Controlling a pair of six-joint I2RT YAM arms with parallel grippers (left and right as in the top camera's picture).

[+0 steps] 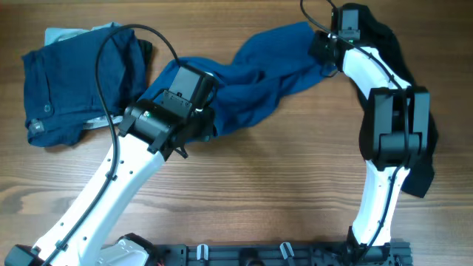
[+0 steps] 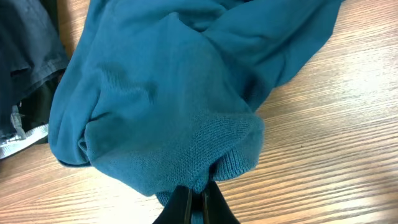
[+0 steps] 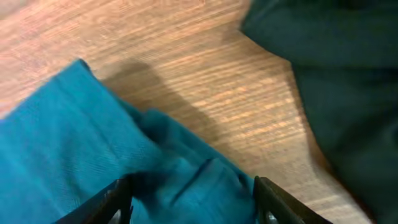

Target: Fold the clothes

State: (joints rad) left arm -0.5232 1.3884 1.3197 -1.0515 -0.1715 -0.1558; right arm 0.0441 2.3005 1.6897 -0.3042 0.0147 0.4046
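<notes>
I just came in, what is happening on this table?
Two robot arms are handling a blue sweater, crumpled on the wooden table. The left pincer is shut on its ribbed hem; the right pincer stands open over the other end. It is not folded yet. A pile of dark blue clothes lies beside it.

A teal-blue knitted sweater (image 1: 259,81) lay crumpled, stretched in a long diagonal band across the upper middle of the worktop (image 1: 281,185), its ribbed hem bunched at the lower-left end. A dark navy garment (image 1: 74,81) sat in a rumpled heap at far left. A black garment (image 1: 420,177) lay along the right side.
</notes>
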